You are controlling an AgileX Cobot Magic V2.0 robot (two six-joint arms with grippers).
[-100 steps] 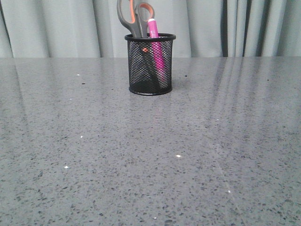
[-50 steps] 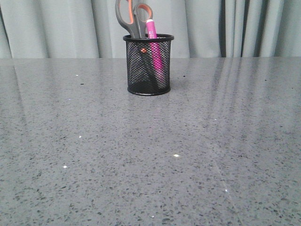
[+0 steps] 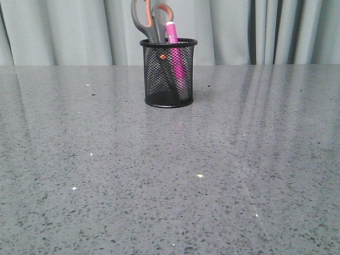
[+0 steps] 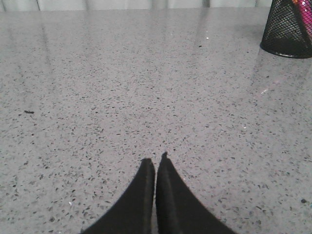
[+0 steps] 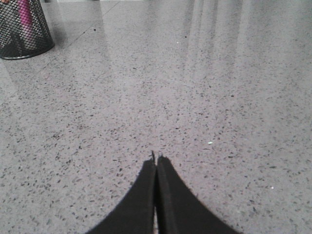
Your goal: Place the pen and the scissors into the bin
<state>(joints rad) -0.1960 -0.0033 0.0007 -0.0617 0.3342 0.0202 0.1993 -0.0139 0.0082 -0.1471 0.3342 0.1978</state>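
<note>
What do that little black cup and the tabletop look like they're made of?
The cup looks like black wire mesh, probably painted metal: you can see the pen and scissors through its wall, and the rim is solid. The table looks like polished grey speckled stone or an imitation; it mirrors the curtain faintly.

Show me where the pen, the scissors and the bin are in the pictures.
pen [image 3: 177, 64], front view, on the pink body seen through the mesh.
scissors [image 3: 144, 24], front view, on the grey handle above the rim.
bin [image 3: 154, 79], front view, on the mesh wall.
</note>
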